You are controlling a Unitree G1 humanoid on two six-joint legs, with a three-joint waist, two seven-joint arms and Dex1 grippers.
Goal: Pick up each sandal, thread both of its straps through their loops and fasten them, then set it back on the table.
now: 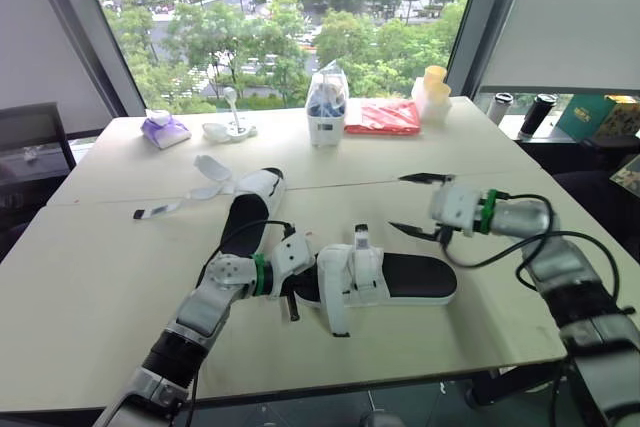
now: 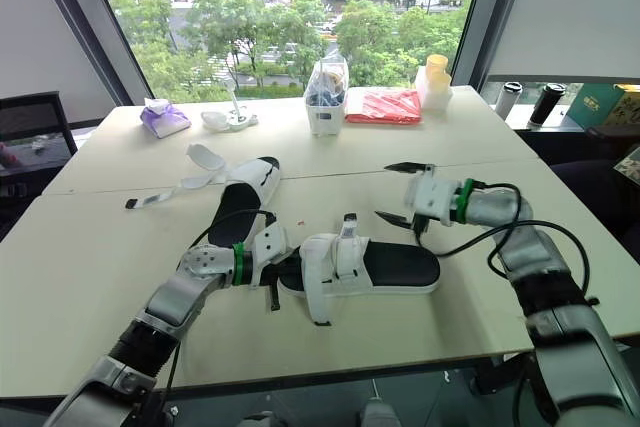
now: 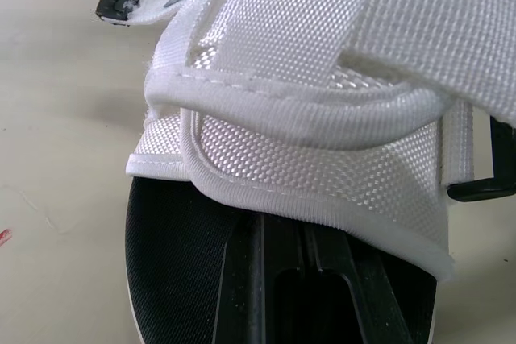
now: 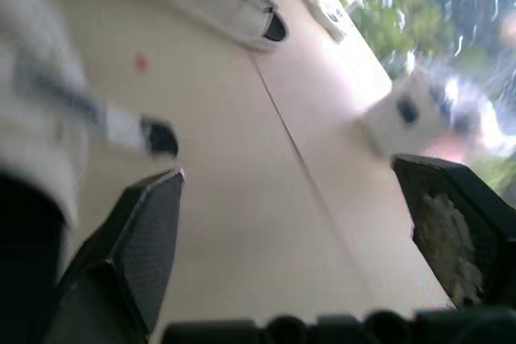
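Left wrist view: the near sandal (image 3: 322, 159), white woven straps (image 3: 339, 30) over a black sole (image 3: 177, 247), lies on the counter (image 1: 100, 287). My left pincer (image 1: 298, 282) is at its toe, and I cannot tell its grip. My right pincer (image 1: 420, 205) gapes near its heel. Beyond lies the second sandal (image 1: 245, 212), straps loose. Farthest, a clear tub (image 1: 326, 122) holds something blue.

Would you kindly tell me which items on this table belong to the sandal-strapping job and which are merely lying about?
Job: near black-soled sandal with white woven straps; far matching sandal, straps undone.
Lying about: purple pouch; clear plastic bag; red packet; stacked pale-yellow cups.
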